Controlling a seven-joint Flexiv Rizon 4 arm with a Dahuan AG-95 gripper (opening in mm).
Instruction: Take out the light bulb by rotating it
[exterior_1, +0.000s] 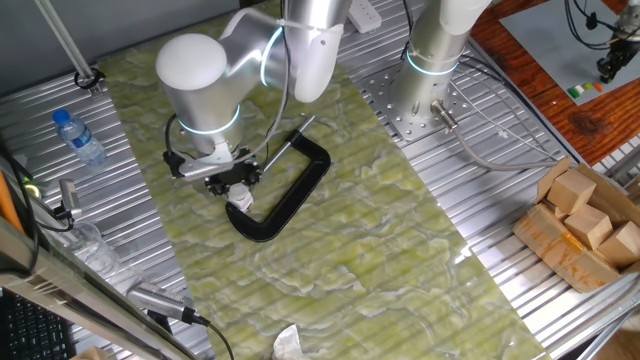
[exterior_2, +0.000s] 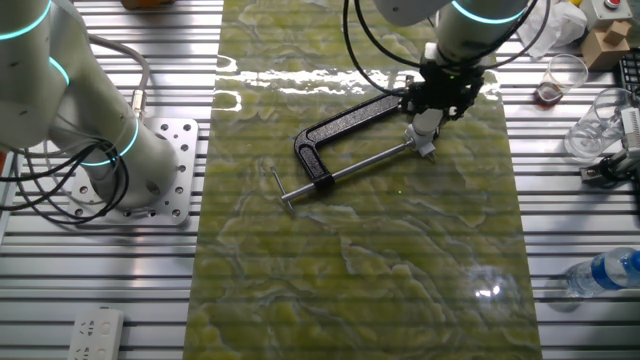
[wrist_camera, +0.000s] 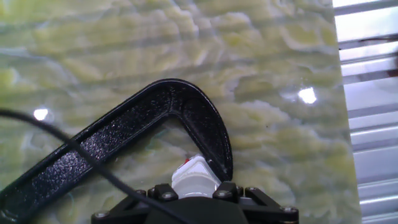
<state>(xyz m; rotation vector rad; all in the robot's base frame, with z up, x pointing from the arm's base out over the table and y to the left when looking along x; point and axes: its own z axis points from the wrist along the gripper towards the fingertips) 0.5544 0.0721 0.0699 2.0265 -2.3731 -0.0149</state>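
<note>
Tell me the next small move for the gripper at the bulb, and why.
Probably twist the wrist to unscrew: the gripper already sits on the small frosted-white light bulb, which is seated in the black C-clamp. Whether the jaws are fully clamped is not visible, so confirm grip first.

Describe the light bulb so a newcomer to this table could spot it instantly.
Start at the green marbled mat and find the big black C-clamp lying on it. At one end of the clamp, directly under the gripper, sits the light bulb. It is small, white and rounded, unlike the dark clamp around it.
</note>
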